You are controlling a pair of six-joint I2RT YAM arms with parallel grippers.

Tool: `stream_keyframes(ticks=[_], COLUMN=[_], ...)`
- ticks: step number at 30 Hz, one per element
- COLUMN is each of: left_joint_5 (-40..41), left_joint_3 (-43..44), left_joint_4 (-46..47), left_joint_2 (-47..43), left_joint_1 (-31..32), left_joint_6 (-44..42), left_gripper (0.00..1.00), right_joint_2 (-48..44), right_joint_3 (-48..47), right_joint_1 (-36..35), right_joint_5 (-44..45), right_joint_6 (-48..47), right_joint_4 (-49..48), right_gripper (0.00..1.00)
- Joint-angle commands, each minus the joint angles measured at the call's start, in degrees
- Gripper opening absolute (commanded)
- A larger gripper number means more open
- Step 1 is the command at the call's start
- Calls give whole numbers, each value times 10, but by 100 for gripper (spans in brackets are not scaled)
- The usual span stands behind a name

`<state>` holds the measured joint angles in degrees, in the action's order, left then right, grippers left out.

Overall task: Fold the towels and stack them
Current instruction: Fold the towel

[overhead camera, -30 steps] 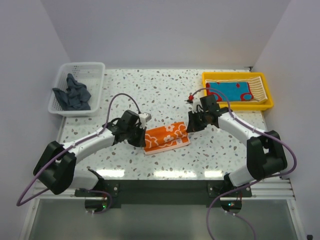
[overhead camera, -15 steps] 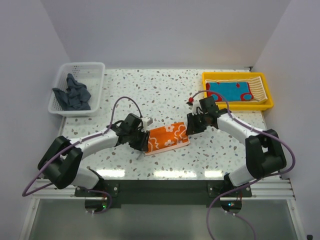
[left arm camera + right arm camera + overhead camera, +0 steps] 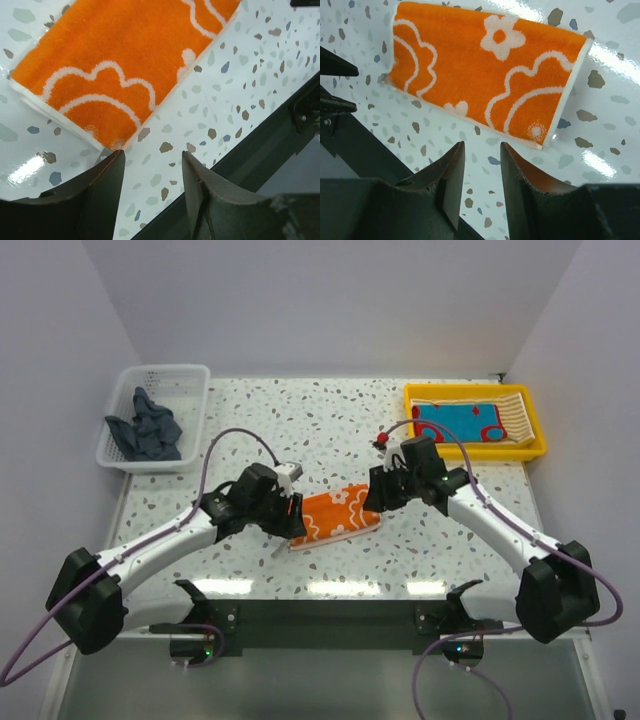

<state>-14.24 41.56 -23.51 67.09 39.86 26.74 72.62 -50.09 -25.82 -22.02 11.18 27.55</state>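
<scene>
Speckled white table [image 3: 330, 410]: the overhead view alone takes in its full extent and the two containers at the far corners. White mesh basket [image 3: 165, 370], far left: holds a crumpled dark blue-grey towel [image 3: 148, 428]. Yellow tray [image 3: 470, 452], far right: holds a teal-blue towel with red marks [image 3: 455, 420] lying flat on a tan-and-white striped towel [image 3: 512, 412], whose stripes show along the right side. Orange towel with white flower prints [image 3: 335, 512]: folded into a compact oblong, lying flat and slightly askew at the table's centre-front, between the two arms. The wrist views show its detail larger. The left wrist view gives layered white edges at the towel's near corner [image 3: 125, 55]. The right wrist view gives a whole flower and a white border along the short end [image 3: 485, 75]. Left gripper [image 3: 290, 515]: at the towel's left end. Its own camera shows the fingers [image 3: 152, 157] spread moderately wide over bare table just off the corner, with nothing between them. Right gripper [image 3: 377, 492]: at the towel's right end. Its own camera shows the fingers [image 3: 481, 147] parted more narrowly, empty, just off the towel's long edge.
</scene>
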Motion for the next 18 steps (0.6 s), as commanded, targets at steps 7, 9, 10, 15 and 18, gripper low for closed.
stream_keyframes(ticks=[7,9,10,15,18], left_joint_5=[83,85,90,86,89], left_joint_3=[85,78,74,11,-19], left_joint_4=[47,58,54,62,63], left_joint_2=[106,137,147,183,187], left_joint_1=[5,10,14,38,52], left_joint_6=[43,45,45,58,67], left_gripper=[42,38,36,23,16], right_joint_2=[53,66,73,104,107], right_joint_3=[27,46,54,114,134], right_joint_1=[-1,-1,-1,-1,-1], right_joint_5=[49,66,68,73,72], right_joint_6=[96,107,111,129,138], right_joint_4=[-137,-158,-166,-208,-216], right_gripper=[35,34,34,33,33])
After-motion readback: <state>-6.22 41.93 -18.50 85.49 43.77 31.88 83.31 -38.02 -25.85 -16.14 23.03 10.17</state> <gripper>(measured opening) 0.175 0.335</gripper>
